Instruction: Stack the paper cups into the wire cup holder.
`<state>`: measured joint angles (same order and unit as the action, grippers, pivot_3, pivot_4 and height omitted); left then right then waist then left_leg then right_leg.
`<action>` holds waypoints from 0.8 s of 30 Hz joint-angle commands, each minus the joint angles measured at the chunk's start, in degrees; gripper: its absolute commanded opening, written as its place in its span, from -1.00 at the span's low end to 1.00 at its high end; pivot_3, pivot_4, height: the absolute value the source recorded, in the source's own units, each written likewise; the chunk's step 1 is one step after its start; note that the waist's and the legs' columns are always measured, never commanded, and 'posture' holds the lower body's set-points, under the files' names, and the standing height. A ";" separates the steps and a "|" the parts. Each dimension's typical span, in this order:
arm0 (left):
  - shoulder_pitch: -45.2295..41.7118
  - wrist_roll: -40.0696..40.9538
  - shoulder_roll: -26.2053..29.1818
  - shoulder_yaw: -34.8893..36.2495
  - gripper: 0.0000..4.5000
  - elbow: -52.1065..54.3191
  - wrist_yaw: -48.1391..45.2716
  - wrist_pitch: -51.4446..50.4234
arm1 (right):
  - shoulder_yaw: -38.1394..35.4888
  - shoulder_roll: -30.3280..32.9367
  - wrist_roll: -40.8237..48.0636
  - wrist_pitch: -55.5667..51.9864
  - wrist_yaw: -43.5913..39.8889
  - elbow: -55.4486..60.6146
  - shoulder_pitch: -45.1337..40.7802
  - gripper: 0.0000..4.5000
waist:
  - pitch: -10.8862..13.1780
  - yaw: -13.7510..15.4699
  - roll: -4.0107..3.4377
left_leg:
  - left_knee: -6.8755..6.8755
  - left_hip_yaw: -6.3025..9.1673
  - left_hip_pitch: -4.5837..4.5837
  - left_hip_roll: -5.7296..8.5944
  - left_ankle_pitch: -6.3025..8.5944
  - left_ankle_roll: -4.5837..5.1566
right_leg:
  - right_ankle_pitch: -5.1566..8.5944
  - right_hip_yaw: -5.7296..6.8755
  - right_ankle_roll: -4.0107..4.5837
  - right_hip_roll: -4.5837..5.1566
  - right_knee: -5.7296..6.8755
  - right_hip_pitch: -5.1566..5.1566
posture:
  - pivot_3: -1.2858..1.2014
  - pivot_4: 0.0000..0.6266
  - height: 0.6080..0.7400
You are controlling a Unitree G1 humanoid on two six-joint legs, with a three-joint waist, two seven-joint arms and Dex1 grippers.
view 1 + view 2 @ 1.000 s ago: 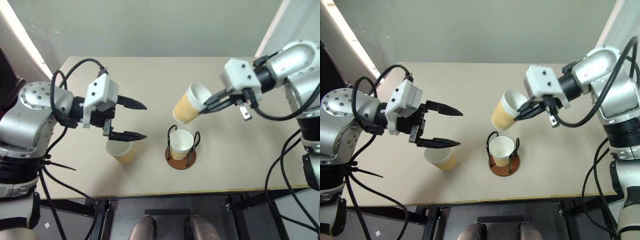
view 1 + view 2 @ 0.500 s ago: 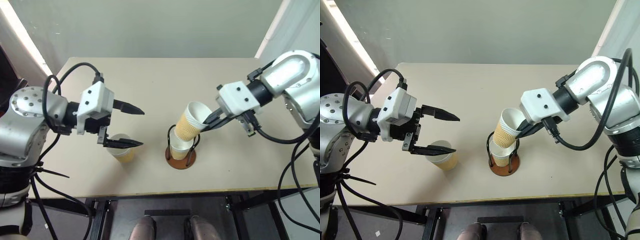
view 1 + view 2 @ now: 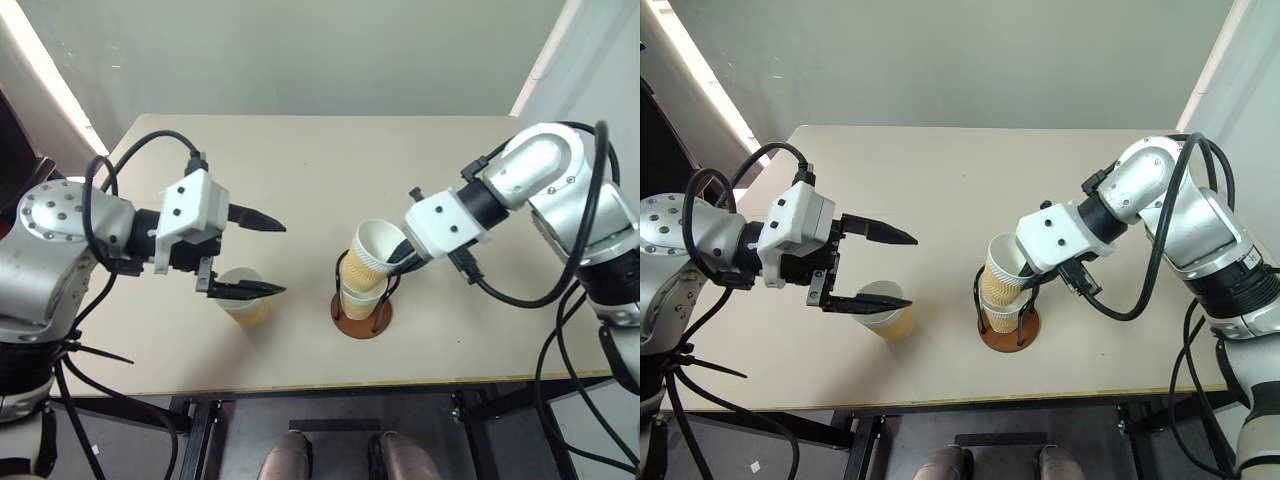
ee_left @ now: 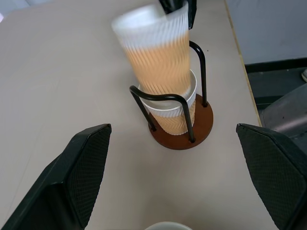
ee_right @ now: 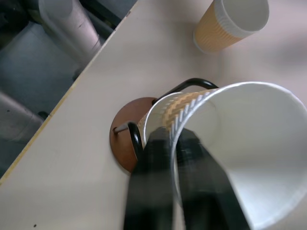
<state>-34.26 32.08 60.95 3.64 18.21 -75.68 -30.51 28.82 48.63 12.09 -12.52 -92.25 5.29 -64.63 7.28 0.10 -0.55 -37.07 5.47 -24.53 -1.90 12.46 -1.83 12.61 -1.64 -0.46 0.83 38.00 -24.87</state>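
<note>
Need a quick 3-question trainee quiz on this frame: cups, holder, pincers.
1. How many paper cups are in view?
2. True or false: the upper cup sits straight and fully nested in the cup below it in the wire cup holder.
3. Which pincer's jaws are wide open over the lone cup? A) left pincer B) right pincer

Key:
1. Three: two at the holder, one standing apart on the table.
2. False: it leans, partly inserted, with a right pincer finger on each side of its rim.
3. A
</note>
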 commanded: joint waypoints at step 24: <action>-17.12 -25.12 -4.78 -17.89 1.00 -37.51 -10.01 18.17 | -16.95 -16.06 11.12 -30.53 29.86 13.49 6.47 0.98 | -0.08 0.35 0.18 | -0.05 0.11 -0.48 0.03 0.00 -0.02 | -0.21 0.04 -0.29 0.02 -0.10 -0.42 | 0.03 -0.52 1.00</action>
<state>-49.57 8.88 56.34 -14.11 -18.46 -85.08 -14.17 13.62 31.86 22.31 -42.22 -63.31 16.55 -57.91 7.19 0.45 -0.37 -37.13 5.57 -25.01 -1.87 12.46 -1.86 12.39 -1.61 -0.77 0.84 37.88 -25.31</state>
